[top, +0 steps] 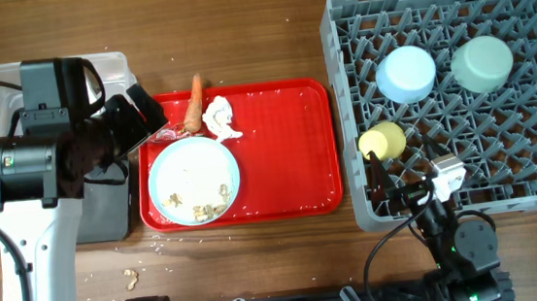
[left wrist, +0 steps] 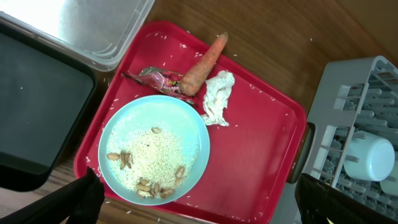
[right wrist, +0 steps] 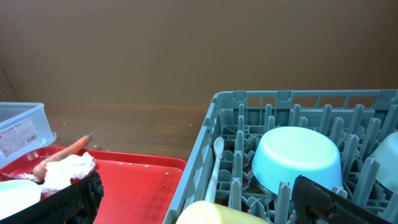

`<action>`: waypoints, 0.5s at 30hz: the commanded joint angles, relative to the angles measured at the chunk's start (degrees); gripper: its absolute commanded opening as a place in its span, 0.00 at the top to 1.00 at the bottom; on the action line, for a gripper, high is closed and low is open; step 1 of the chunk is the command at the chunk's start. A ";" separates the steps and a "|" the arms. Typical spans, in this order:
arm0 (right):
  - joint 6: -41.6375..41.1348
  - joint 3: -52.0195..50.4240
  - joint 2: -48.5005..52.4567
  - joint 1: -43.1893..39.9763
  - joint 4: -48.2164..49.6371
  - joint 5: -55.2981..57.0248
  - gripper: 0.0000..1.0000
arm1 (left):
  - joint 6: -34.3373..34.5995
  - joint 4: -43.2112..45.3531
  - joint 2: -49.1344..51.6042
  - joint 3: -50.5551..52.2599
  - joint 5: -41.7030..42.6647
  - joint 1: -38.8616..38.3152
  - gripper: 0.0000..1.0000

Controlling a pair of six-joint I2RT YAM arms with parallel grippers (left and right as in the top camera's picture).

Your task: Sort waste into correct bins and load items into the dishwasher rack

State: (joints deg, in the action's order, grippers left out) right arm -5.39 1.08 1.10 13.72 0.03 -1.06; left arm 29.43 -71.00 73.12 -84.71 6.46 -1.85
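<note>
— Which arm is nearer the carrot (left wrist: 204, 64)?
— The left pincer (left wrist: 198, 190), fingers (left wrist: 84, 199) spread wide, empty. The carrot lies just ahead on the red tray (left wrist: 261, 155), long axis slanting away rightward.

Red serving tray (top: 287, 139): flat and rectangular, with rounded corners and a low raised rim. It is laid flat on the wooden table (top: 239, 36), left of centre, its long sides running left to right in the overhead view. The surface is glossy, and light is reflected along the rim.

In the left wrist view the tray (left wrist: 261, 162) is seen at a slant, its lower corner cut off by the frame edge. Table (left wrist: 280, 37): dark brown and matte, with grain lines visible.

In the right wrist view only part of the tray (right wrist: 143, 186) is caught, low in the frame, with the table (right wrist: 137, 118) seen behind it.
</note>
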 commanded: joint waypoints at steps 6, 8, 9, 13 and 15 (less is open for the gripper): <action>-1.18 -0.79 -0.83 -0.17 0.28 -0.74 0.00 | 0.44 5.81 1.79 0.31 6.47 -1.33 0.08; -1.16 -0.79 -0.83 -0.17 0.28 -0.72 0.00 | -0.83 8.81 4.70 0.96 3.61 -3.93 0.13; -1.16 -0.79 -0.83 -0.17 0.28 -0.74 0.00 | -0.92 9.86 6.91 1.22 1.44 -5.86 0.16; -1.18 -0.79 -0.83 -0.17 0.28 -0.74 0.00 | -3.39 12.87 16.52 1.25 -4.02 -12.35 0.36; -1.18 -0.79 -0.83 -0.17 0.28 -0.74 0.00 | -3.69 14.80 22.51 1.25 -9.07 -15.63 0.43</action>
State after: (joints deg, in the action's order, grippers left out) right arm -5.80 1.08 1.10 13.72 0.05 -1.08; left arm 28.18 -58.00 86.76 -84.51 6.11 -12.38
